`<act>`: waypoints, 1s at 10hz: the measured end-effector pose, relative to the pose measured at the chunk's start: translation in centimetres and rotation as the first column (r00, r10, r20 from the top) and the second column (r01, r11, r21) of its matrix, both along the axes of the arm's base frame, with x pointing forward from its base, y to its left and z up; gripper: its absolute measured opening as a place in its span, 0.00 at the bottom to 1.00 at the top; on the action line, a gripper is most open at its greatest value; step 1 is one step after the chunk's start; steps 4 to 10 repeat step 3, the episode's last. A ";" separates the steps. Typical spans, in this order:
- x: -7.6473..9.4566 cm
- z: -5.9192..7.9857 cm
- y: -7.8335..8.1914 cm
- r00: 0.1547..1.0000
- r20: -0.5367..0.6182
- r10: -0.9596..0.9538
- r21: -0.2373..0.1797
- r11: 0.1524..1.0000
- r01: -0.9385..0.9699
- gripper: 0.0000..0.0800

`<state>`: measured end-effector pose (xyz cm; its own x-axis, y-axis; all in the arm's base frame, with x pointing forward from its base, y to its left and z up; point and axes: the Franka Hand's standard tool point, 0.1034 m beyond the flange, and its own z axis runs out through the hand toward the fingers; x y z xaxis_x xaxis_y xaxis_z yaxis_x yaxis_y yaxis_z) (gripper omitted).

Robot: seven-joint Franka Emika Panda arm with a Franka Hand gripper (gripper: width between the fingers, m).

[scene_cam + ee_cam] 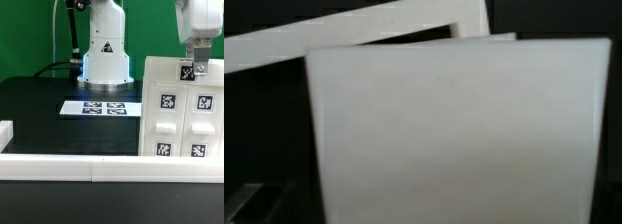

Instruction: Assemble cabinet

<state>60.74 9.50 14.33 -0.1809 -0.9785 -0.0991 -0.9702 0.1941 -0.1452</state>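
Note:
The white cabinet body (180,115) stands at the exterior view's right, its face carrying several black-and-white tags. My gripper (200,62) comes down from above onto the body's top edge, next to a tag (188,71). Its fingers are open at that edge. In the wrist view a plain white face of the body (455,130) fills most of the picture, very close. The fingertips themselves do not show there. No loose cabinet panels or block show in either view.
The marker board (100,107) lies flat on the black table in front of the robot base (105,55). A long low white rail (90,165) runs along the front and up the left side; part of it shows in the wrist view (331,35).

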 end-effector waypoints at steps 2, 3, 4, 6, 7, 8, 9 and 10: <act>0.0 0.0 0.1 1.000 0.001 0.012 -0.002 1.000 -0.012 1.00; 0.0 0.0 0.1 1.000 0.001 0.019 -0.003 1.000 -0.019 1.00; 0.0 0.0 0.1 1.000 0.001 0.019 -0.003 1.000 -0.019 1.00; 0.0 0.0 0.1 1.000 0.001 0.019 -0.003 1.000 -0.019 1.00; 0.0 0.0 0.1 1.000 0.001 0.019 -0.003 1.000 -0.019 1.00; 0.0 0.0 0.1 1.000 0.001 0.019 -0.003 1.000 -0.019 1.00; 0.0 0.0 0.1 1.000 0.001 0.019 -0.003 1.000 -0.019 1.00; 0.0 0.0 0.1 1.000 0.001 0.019 -0.003 1.000 -0.019 1.00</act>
